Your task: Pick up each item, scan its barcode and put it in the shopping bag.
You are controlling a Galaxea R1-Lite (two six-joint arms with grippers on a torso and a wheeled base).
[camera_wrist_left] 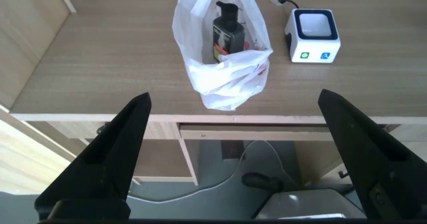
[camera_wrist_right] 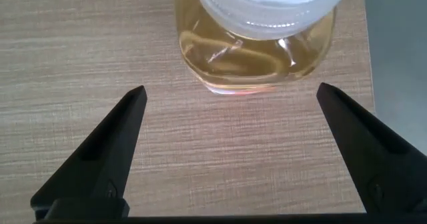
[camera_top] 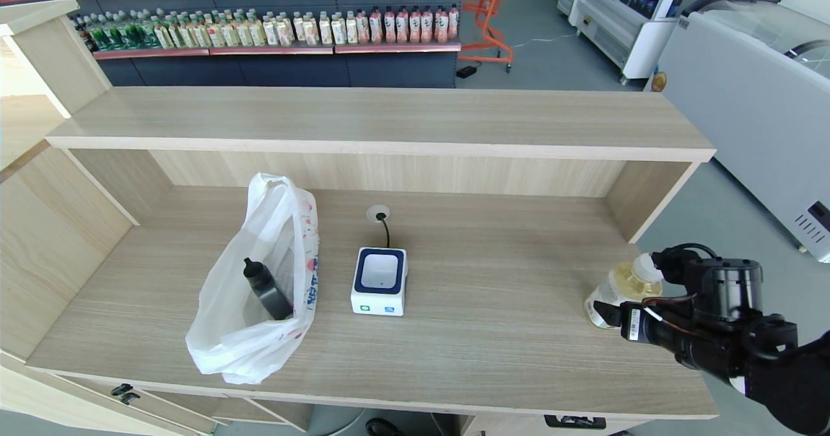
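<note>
Left claw point(camera_wrist_left: 233, 99): released, fingers spread wide, nothing between them; hanging off the near edge of the counter point(camera_top: 493, 332), in front of the bag.
Right claw point(camera_wrist_right: 231, 101): released as well, low at the near right, fingers apart and lined up on the clear bottle, not touching it.
Clear bottle point(camera_top: 622, 287): upright by the counter's right edge, just beyond the right claw; yellow liquid, white cap.
Handling: probably weighty with liquid, smooth and somewhat slippery, thin walls likely to give under a hard squeeze.
Hold: best around the middle of the body, below the shoulder, not by the cap; gently, since a nudge could tip it off the edge.
Bag point(camera_top: 214, 332): white, soft, open at the near left; dark bottle point(camera_top: 266, 290) leaning inside.
Scanner point(camera_top: 380, 280): mid-counter, just right of the bag, window up.
Cable point(camera_top: 385, 231): from the scanner's far side to a hole in the counter.
</note>
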